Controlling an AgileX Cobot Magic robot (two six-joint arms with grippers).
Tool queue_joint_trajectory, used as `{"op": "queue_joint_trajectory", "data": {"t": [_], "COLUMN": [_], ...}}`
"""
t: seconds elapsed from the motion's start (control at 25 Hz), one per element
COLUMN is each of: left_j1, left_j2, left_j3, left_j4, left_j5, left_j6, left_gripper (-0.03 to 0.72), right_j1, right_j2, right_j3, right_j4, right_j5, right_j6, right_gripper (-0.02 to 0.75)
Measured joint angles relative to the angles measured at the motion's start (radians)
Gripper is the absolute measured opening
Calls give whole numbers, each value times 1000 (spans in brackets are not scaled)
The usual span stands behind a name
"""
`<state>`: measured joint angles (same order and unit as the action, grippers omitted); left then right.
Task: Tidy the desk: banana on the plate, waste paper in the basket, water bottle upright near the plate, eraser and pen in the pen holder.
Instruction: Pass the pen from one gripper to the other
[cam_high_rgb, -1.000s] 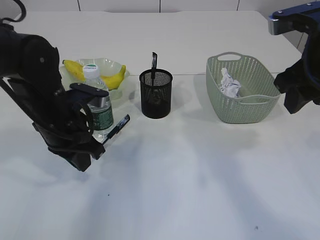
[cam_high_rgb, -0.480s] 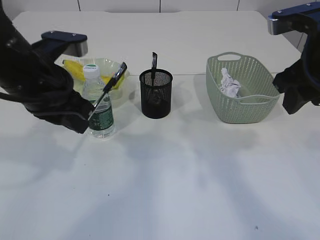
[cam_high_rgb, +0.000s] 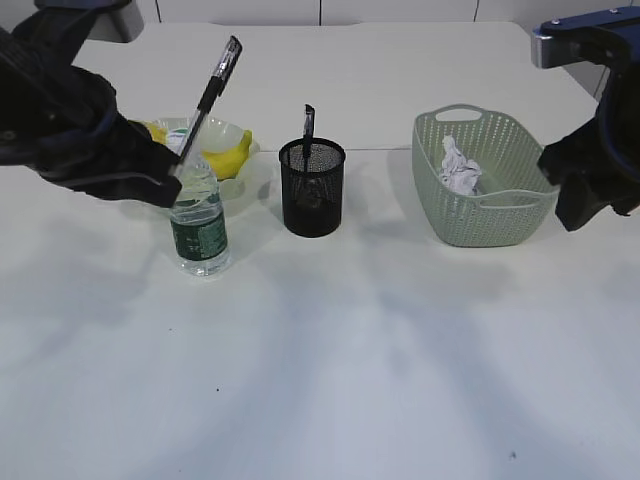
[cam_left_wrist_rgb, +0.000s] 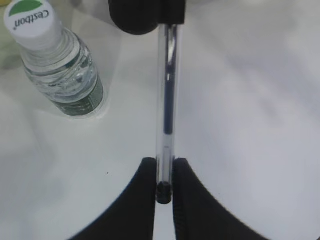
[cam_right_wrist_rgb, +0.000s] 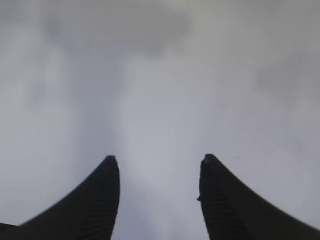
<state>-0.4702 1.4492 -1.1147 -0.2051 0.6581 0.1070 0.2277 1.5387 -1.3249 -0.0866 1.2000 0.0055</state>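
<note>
Left claw (cam_left_wrist_rgb: 164, 172) holds the pen (cam_high_rgb: 206, 98) aloft.
It is clamped on the pen's end, above the upright bottle (cam_high_rgb: 198, 222) beside the plate (cam_high_rgb: 231, 133). Right claw (cam_right_wrist_rgb: 159, 185) gapes empty beside the basket (cam_high_rgb: 486, 220); holder (cam_high_rgb: 311, 188) stands mid-worktop (cam_high_rgb: 340, 360).

Both arms matte black. Left arm (cam_high_rgb: 70, 125): bulky rounded housings, glossy highlights, topped by a grey-blue flat bracket (cam_high_rgb: 95, 15) at the upper edge. Right arm (cam_high_rgb: 595, 175): angular black shell under a blue bar with a pale grey end cap (cam_high_rgb: 585, 35). Left gripper fingers (cam_left_wrist_rgb: 142, 200): smooth black, curved, tapering inward. Right gripper fingers (cam_right_wrist_rgb: 102, 200): black, horn-shaped, fine ribbing on the inner faces.
</note>
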Motion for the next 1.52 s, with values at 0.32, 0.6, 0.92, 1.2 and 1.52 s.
{"op": "queue_joint_trajectory", "data": {"t": [0.32, 0.6, 0.92, 1.2, 1.52], "left_j1": [0, -107, -272, -272, -272], "left_j2": [-97, -146, -144, -132, -132], "left_j3": [270, 354, 354, 354, 354], "left_j4": [-66, -79, -145, -166, -185], "left_j5": [-258, -366, -485, -492, -518], "left_j6": [0, 19, 25, 25, 26], "left_gripper": [29, 29, 29, 29, 29], "right_j1": [0, 0, 83, 118, 119], "right_j2": [0, 0, 0, 0, 0], "right_j3": [0, 0, 0, 0, 0], "right_j4": [78, 331, 476, 697, 1086], "right_j5": [-45, -152, -284, -342, -351], "right_j6": [0, -126, -246, -390, -629], "right_gripper": [390, 390, 390, 390, 390]}}
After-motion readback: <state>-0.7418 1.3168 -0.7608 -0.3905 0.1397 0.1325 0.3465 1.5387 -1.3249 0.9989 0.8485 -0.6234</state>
